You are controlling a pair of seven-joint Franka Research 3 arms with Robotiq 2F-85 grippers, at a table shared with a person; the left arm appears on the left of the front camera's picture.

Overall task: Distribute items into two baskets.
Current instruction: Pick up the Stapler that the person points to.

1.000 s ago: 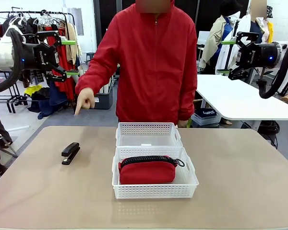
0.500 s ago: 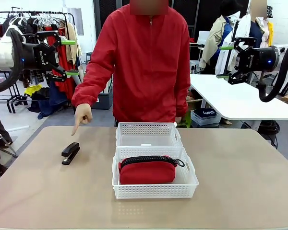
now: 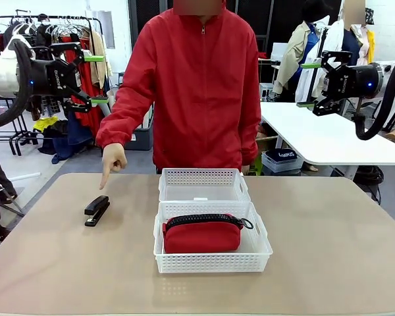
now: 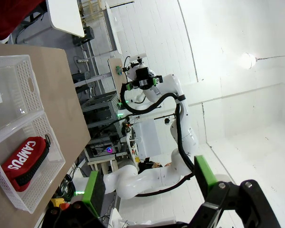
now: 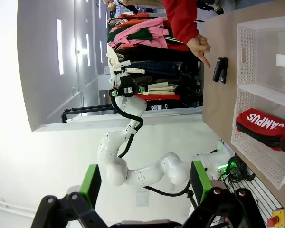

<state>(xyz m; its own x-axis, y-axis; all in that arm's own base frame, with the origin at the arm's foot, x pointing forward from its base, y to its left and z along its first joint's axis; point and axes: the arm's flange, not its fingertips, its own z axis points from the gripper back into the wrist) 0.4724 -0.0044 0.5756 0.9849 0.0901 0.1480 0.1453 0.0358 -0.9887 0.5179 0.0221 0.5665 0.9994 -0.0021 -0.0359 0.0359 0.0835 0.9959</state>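
While pouch fills near basket, stapler lies on table at nine o'clock; left gripper, right gripper fingers wide.

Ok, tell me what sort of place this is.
Probably a robotics lab or workshop sharing space with clothing storage: the left gripper and right gripper hang open beside a work table, a loaded clothes rack stands behind, and another white table sits farther off.

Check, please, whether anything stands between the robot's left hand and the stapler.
Only the person's hand, pointing down just beyond the stapler; it hangs close to the line down from the raised, open left hand. Otherwise nothing visible: the stapler lies alone on bare table.
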